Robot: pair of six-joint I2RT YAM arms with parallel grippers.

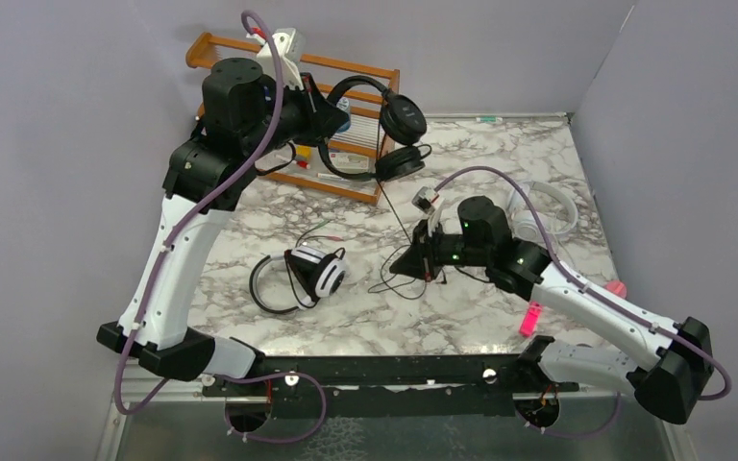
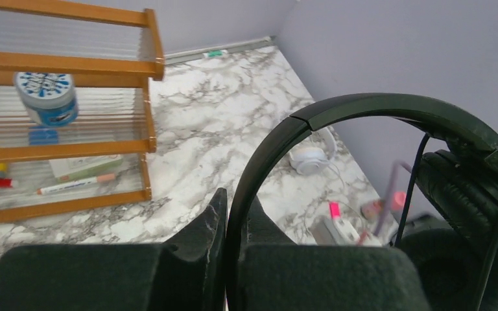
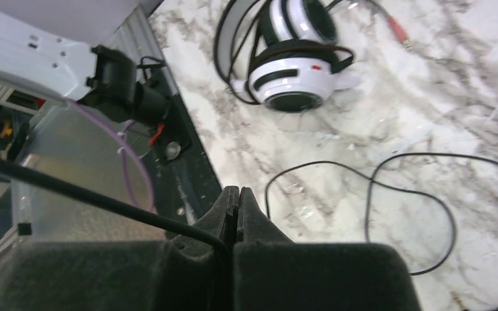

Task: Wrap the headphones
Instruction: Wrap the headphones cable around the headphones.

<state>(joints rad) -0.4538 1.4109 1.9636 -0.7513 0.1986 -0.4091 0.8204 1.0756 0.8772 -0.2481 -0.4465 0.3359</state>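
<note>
Gripping the black headphones [image 1: 404, 121] [image 2: 363, 107] by the headband, the left end effector [image 1: 332, 106] [image 2: 235, 207] hung above the far left of the marbled surface [image 1: 500, 154], just in front of a wooden rack [image 1: 209, 48] [image 2: 150, 65]. The two ear cups dangled to its right. Nearer, left of centre, the white headphones with black ear pads [image 1: 317, 272] [image 3: 295, 71] lay on the surface, well apart from both arms. Right of them, the right end effector [image 1: 419, 261] [image 3: 237, 197] was closed tight on a black cord [image 1: 396, 213] [image 3: 71, 188] that ran taut up toward the black headphones. The slack of the cord lay in loose loops on the surface. Behind the right arm, at the far right, the all-white headphones [image 1: 550, 204] [image 2: 310, 157] rested on the surface.
</note>
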